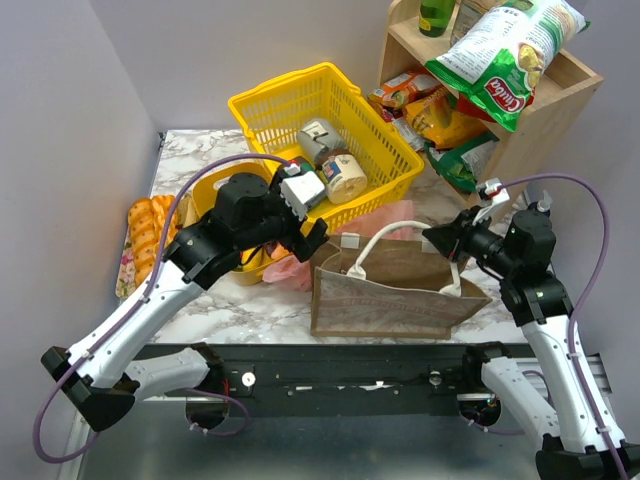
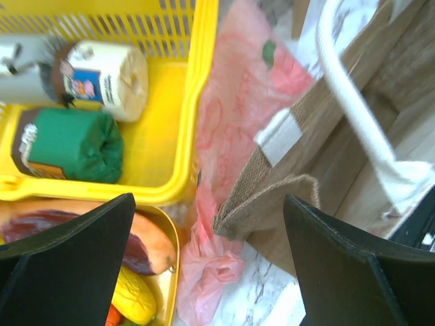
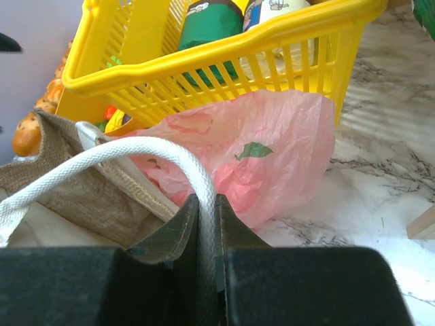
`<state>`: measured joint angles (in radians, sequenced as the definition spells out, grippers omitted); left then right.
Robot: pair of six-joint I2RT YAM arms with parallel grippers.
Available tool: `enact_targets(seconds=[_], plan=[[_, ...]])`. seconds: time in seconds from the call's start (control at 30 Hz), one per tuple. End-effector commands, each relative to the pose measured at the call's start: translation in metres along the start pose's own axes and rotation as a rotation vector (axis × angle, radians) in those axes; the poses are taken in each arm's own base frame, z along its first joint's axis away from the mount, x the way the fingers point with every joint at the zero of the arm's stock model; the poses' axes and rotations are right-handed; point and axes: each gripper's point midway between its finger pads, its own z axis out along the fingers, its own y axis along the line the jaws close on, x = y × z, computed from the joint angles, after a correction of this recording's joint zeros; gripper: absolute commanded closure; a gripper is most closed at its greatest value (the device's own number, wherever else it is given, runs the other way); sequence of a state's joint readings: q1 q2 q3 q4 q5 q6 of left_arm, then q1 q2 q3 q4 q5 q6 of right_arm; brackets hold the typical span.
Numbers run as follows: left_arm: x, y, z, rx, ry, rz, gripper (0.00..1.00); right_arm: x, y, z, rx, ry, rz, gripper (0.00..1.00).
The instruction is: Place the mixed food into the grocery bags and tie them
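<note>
The brown bag [image 1: 385, 285] lies near the table's front edge with its mouth open; its corner also shows in the left wrist view [image 2: 272, 197]. My right gripper [image 1: 432, 238] [image 3: 206, 200] is shut on the bag's white handle [image 3: 136, 153] and holds it up. The crumpled pink bag [image 1: 290, 268] [image 2: 238, 115] [image 3: 258, 156] lies between the brown bag and the basket. My left gripper [image 1: 316, 243] [image 2: 211, 204] is open and empty above the pink bag and the brown bag's corner. Toy food [image 2: 136, 295] lies in the yellow tub [image 2: 173, 244]. The green-and-white crisp packet [image 1: 505, 50] sits on the shelf.
A yellow mesh basket [image 1: 320, 125] with rolls of plastic bags stands at the back centre. A wooden shelf [image 1: 560, 110] with snack packets [image 1: 440, 115] stands at the back right. A bread loaf [image 1: 145, 235] lies at the left edge.
</note>
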<state>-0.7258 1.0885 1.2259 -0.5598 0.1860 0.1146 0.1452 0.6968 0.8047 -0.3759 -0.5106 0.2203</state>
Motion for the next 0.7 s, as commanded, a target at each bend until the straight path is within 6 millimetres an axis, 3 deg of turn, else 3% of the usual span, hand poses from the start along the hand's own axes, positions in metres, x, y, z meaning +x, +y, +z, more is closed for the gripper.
enact_targets(seconds=[0.0,0.1,0.23,0.67], plan=[[-0.046,-0.011,-0.017,0.061,-0.152,0.007,0.01,-0.011,0.010,-0.006,-0.032,-0.040,-0.053,0.86],[-0.043,-0.024,-0.001,0.161,-0.118,0.017,0.01,-0.012,0.014,-0.009,-0.047,-0.047,-0.062,0.87],[-0.025,-0.032,0.026,0.247,0.000,-0.001,0.01,-0.014,0.016,-0.011,-0.054,-0.055,-0.070,0.87],[0.005,-0.047,0.055,0.379,0.117,-0.025,0.03,-0.027,0.026,-0.019,-0.085,-0.087,-0.117,0.87]])
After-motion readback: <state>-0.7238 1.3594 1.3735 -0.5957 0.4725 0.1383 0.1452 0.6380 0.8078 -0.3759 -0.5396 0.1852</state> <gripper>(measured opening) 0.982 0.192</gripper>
